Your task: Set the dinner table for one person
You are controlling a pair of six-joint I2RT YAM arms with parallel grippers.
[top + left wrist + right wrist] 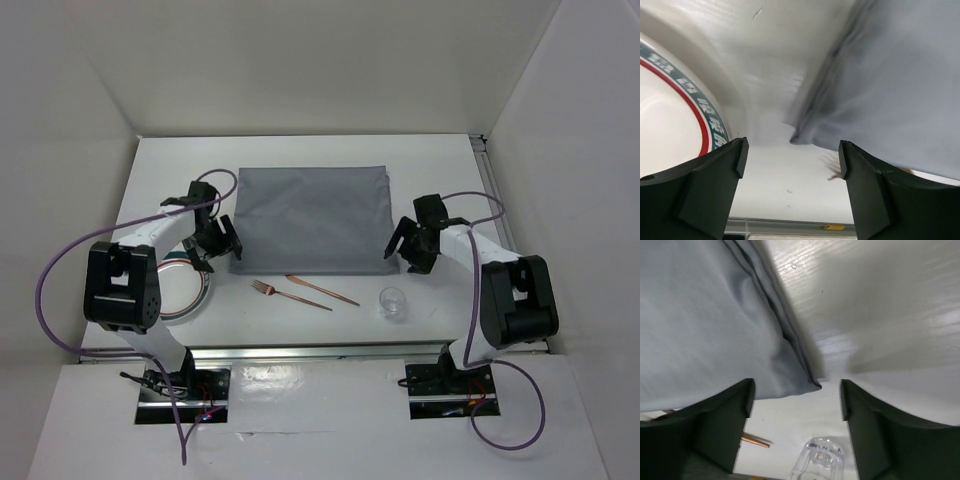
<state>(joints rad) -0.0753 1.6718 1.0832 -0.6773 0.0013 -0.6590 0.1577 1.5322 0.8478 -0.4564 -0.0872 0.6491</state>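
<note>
Beside the left claw [792, 150], green-banded plate [670, 115], its white lettering unreadable.

grey cloth [310, 218], fork [274, 292], knife [322, 290], glass [394, 302], plate [670, 130]

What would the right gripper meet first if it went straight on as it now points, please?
Probably the near corner of the grey cloth, framed by the open right gripper; depth is unclear.

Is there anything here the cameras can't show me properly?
Plate: top view, partly under the left arm; left wrist view, cut by the left edge, rim lettering blurred.
Glass: right wrist view, cut by the bottom edge.
Copper utensil: right wrist view, only an end shows beside the right tool; fork or knife unclear.
</note>
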